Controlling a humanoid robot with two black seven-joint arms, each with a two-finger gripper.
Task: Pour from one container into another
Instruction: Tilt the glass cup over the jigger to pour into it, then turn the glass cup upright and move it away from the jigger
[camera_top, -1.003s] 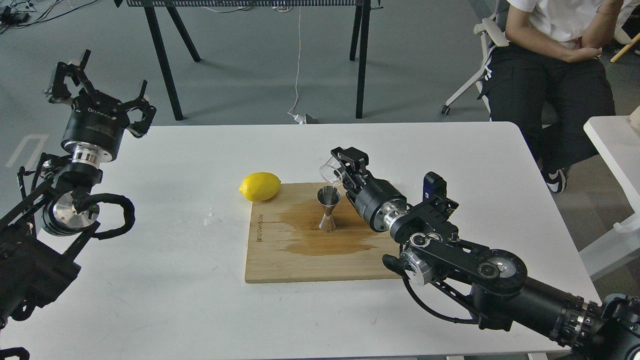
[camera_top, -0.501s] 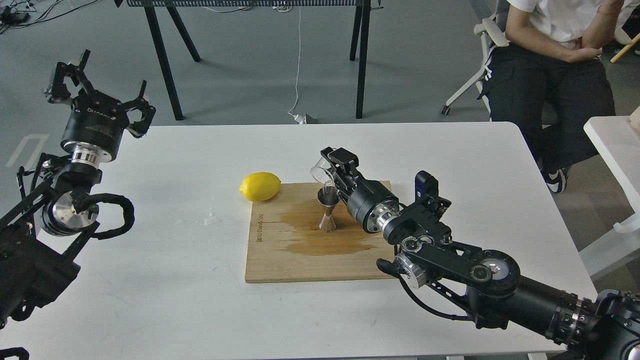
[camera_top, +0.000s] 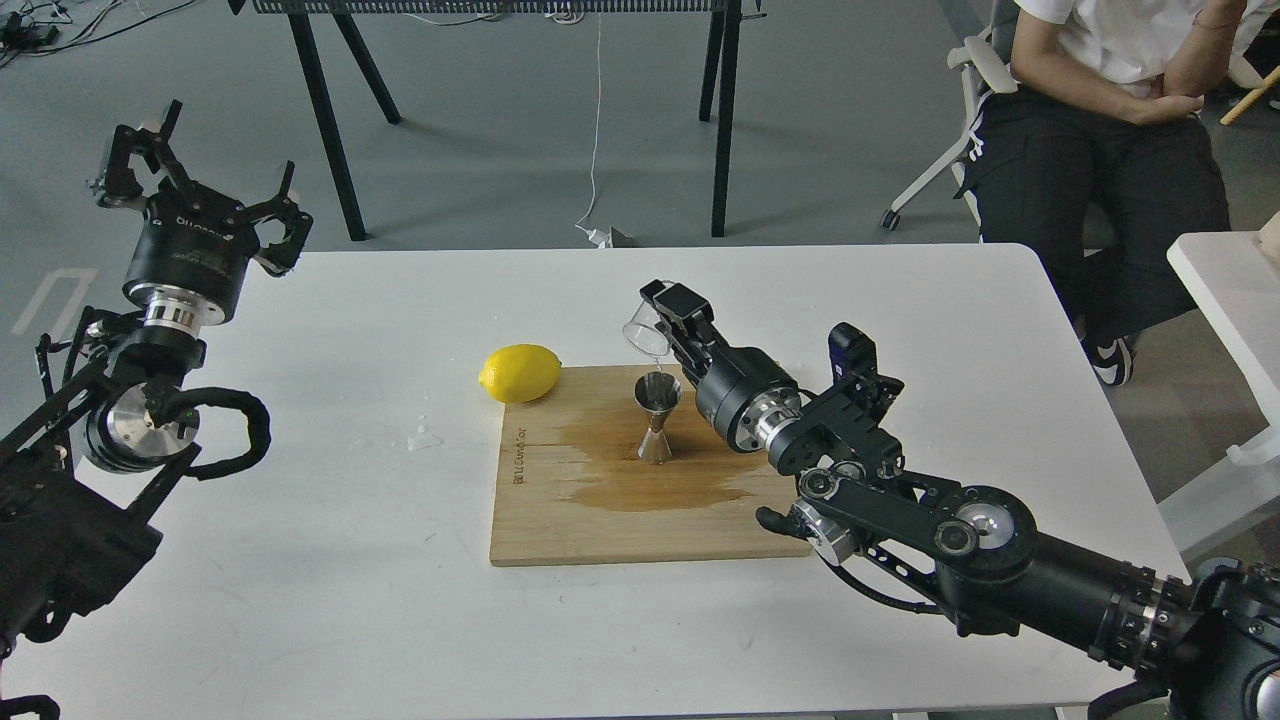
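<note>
While tipped above the jigger (camera_top: 657, 403), glass cup (camera_top: 645, 335) in right gripper's (camera_top: 662, 322) closed jaws.

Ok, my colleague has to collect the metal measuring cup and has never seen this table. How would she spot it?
Find the wooden board in the middle of the white table. The measuring cup stands upright on its wet patch. It is shiny steel, hourglass-shaped, unlike the yellow lemon and the clear glass cup tilted above it.

Right pincer (camera_top: 660, 312) tips glass cup (camera_top: 643, 338) above steel jigger (camera_top: 657, 417).
</note>
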